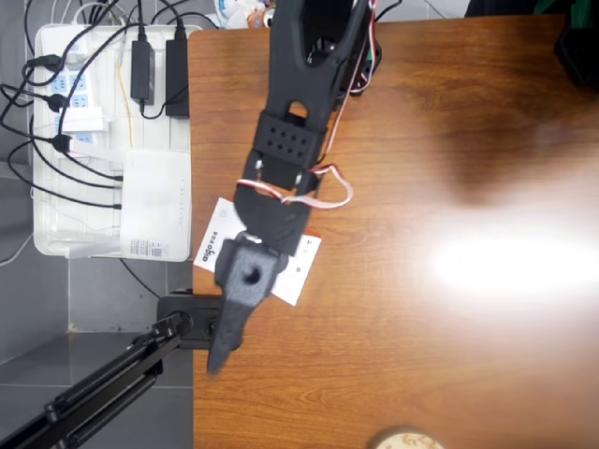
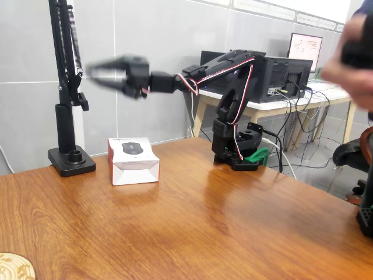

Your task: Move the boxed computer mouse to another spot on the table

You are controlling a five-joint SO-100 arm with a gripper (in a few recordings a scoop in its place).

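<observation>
Closest to me there's a round, light patterned disc on the brown woodgrain surface (image 2: 198,227), at the left. Further back sits the boxed computer mouse (image 2: 134,160), flat on the surface just right of the black lamp-stand base (image 2: 71,160), mouse picture facing up. The black arm (image 2: 230,105) reaches out high above the box, not touching it. Its gripper (image 2: 96,74) is motion-blurred, but the fingers (image 2: 105,65) look parted with nothing between them.

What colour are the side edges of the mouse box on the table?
Orange-red, on the otherwise white boxed computer mouse; clearest in the fixed view.
</observation>
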